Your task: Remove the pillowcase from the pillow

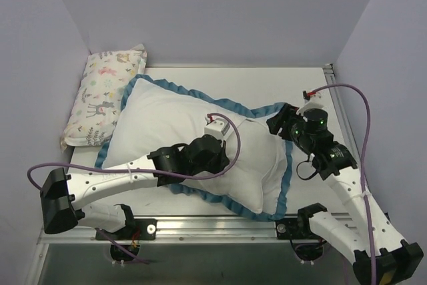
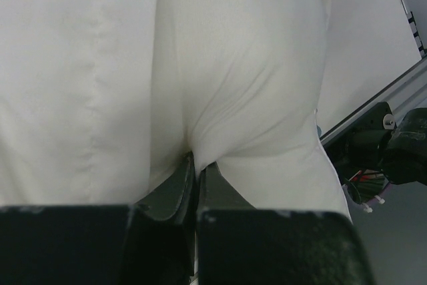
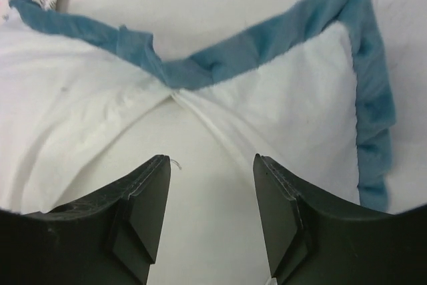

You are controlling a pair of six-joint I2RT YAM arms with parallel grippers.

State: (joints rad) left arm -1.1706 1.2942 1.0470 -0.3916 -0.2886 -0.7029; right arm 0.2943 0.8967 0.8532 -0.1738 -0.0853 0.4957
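Left gripper (image 2: 198, 159): jaws fully closed, pinching a fold of white cloth near the middle of the bundle. Creases radiate from the nip into a plump bulge. I read that as the pillow (image 2: 247, 65) itself, but the cover's reverse is the same white, so I can't be certain.

Right gripper (image 3: 212, 165): jaws wide apart, holding nothing. It hovers over the spot where two white flaps meet in a V against the blue ruffled trim (image 3: 313, 21), on the side toward the far edge.

Pillowcase (image 1: 153, 118): not yet off. It lies white reverse up across the middle of the table (image 1: 267, 85), skewed from the far-left corner toward the near-right corner, with trim showing around its outline. The pillow fills it.

Small animal-print pillow (image 1: 107, 95): far-left corner, touching or just overlapped by the case's end. Not part of the job.

Handling, as judged:
- Case is thin, limp and light. It will bunch and stretch before it slides, and it won't hold a shape.
- Stuffed cushion is soft and springy. A pinch may take both layers at once.
- Best hold looks like a flap's hemmed edge at the V, or the trim beside it. The doubled cloth there gives a thicker bite and separates from the filling.
- Nothing fragile. The main risk is dragging the whole bundle rather than peeling.
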